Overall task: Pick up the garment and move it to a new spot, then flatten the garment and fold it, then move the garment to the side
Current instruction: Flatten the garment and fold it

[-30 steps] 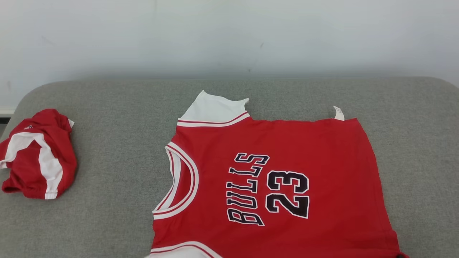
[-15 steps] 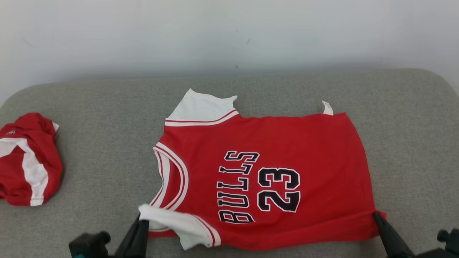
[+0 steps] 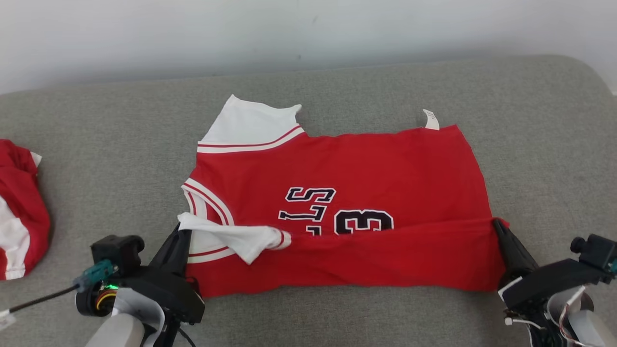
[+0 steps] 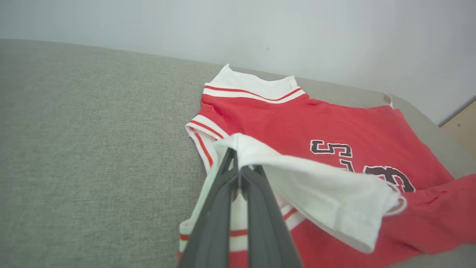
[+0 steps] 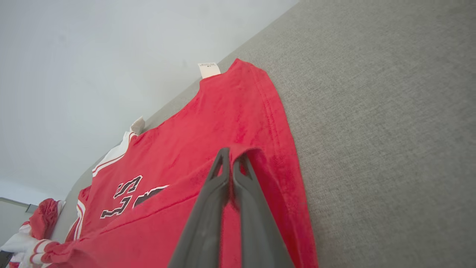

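Now the red Bulls jersey [image 3: 366, 164] lies spread across the middle of the grey upholstered surface [image 3: 96, 144], printed side up, with its neck end toward the robot's left and its hem toward the right. The near long edge is raised and turned over toward the far edge. That red band covers the lower half of the black lettering and number.

The left gripper [image 3: 182, 232] has its jaws pressed together on the near white shoulder strap [image 3: 231, 238], which drapes off the fingertips over the neckline trim. In the left wrist view the gripper [image 4: 238, 167] shows no gap between its fingers, with white cloth folded over the tips.

The right gripper [image 3: 496, 224] is clamped on the near hem corner, and the right wrist view [image 5: 232, 156] shows red fabric pinched between its closed fingers.

A white tag [image 3: 430, 119] sticks out at the far hem corner. A crumpled red-and-white garment [image 3: 19, 207] sits well apart at the left edge, and a pale wall [image 3: 289, 29] stands behind
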Motion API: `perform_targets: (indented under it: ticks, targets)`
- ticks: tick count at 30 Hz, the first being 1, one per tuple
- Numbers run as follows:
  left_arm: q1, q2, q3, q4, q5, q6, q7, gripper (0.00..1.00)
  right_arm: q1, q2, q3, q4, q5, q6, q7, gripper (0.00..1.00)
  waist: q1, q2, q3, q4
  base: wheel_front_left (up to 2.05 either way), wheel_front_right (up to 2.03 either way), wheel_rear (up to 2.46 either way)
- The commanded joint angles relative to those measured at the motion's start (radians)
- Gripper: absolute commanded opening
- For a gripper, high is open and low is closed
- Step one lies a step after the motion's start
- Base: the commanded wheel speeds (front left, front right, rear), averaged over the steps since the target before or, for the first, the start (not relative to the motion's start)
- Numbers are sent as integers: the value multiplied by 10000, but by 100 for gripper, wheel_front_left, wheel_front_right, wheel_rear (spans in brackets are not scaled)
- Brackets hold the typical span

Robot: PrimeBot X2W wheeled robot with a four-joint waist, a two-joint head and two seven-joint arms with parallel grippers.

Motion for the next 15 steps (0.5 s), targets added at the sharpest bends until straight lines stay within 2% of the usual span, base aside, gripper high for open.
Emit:
perform_targets:
  ticks: [1, 11, 12, 13, 14, 15]
  targets:
    - [-257, -16, -52, 333, 81, -96, -7, 0, -240, 85, 92, 246, -116, -23, -69, 0, -2, -1, 83, -73, 0, 0, 0]
    - [-990, -394, -325, 1919, 184, -579, -516, 0, -739, 122, 407, 1243, -98, -23, -498, 0, -2, -1, -66, -27, 0, 0, 0]
    - [-1026, -432, -334, 2064, 204, -584, -635, 16, -734, 162, 387, 1311, -16, -23, -596, 20, -2, -1, -119, -35, 0, 0, 0]
    - [-1045, -446, -401, 2203, 299, -624, -747, 46, -706, 177, 411, 1358, 26, -23, -660, 47, -2, -1, -172, -44, 0, 0, 0]
    - [-1050, -452, -436, 2306, 375, -650, -880, 100, -654, 169, 460, 1369, 79, -23, -712, 100, -2, -1, -228, -53, 0, 0, 0]
    - [-1005, -478, -428, 2401, 373, -651, -1011, 100, -582, 159, 500, 1364, 104, -23, -789, 100, -2, -1, -293, -59, 0, 0, 0]
